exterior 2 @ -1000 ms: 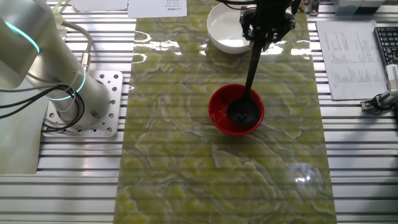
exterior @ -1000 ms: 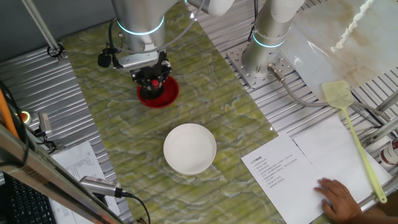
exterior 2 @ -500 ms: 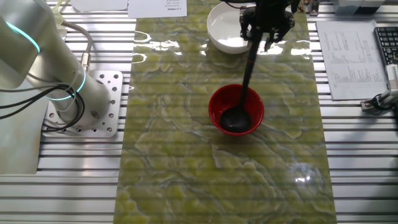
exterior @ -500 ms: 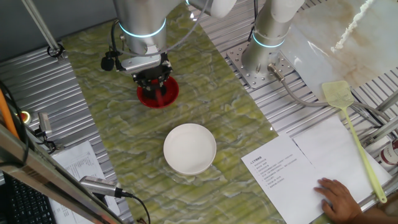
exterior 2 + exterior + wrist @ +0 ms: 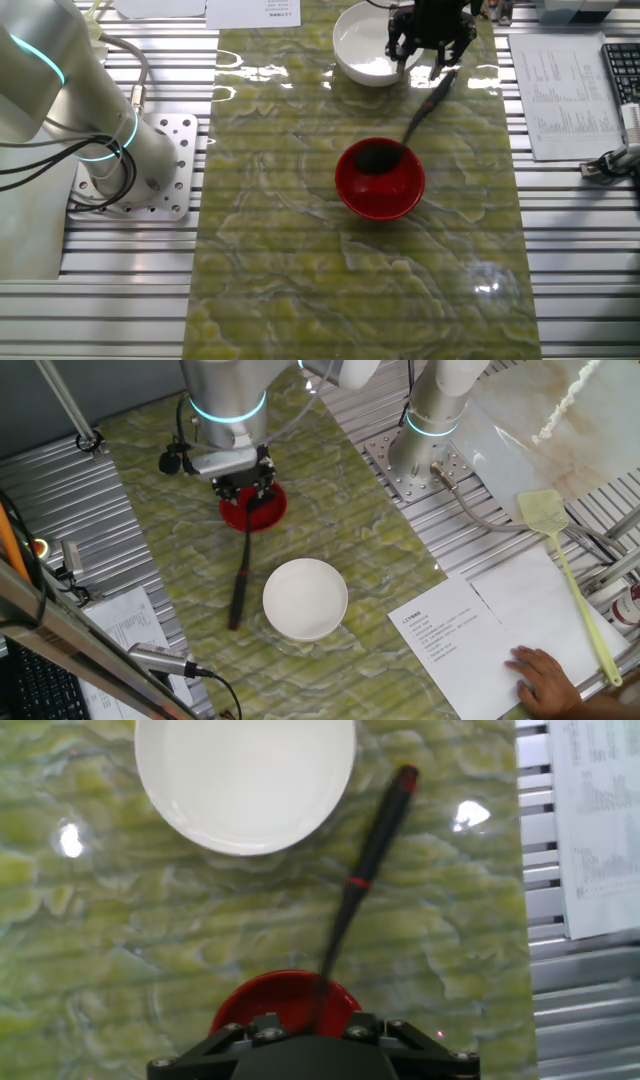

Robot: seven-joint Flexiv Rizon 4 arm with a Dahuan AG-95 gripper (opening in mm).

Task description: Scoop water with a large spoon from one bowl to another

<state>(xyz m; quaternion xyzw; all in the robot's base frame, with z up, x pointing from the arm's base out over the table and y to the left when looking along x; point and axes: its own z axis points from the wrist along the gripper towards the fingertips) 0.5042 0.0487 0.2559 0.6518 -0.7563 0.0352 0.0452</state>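
Observation:
The black ladle (image 5: 240, 575) lies tilted, its cup resting in the small red bowl (image 5: 262, 515) and its red-tipped handle down on the green mat, beside the white bowl (image 5: 305, 598). In the other fixed view the ladle handle (image 5: 425, 105) slants from the red bowl (image 5: 380, 185) toward the white bowl (image 5: 362, 45). My gripper (image 5: 246, 488) hangs above the red bowl's rim with its jaws apart and holds nothing; it also shows in the other fixed view (image 5: 422, 55). The hand view shows the ladle handle (image 5: 368, 860), the red bowl (image 5: 270, 1000) and the white bowl (image 5: 245, 780); my fingertips show at the bottom there.
A yellow-green fly swatter (image 5: 562, 565) lies at the right, by printed sheets (image 5: 455, 630) and a person's hand (image 5: 545, 675). The arm's base (image 5: 420, 455) stands at the back right. A cable plug (image 5: 160, 658) and papers lie at the front left.
The ladle stood upright in my grip with its cup in the red bowl; now it is let go and its handle has fallen onto the mat. My gripper has opened.

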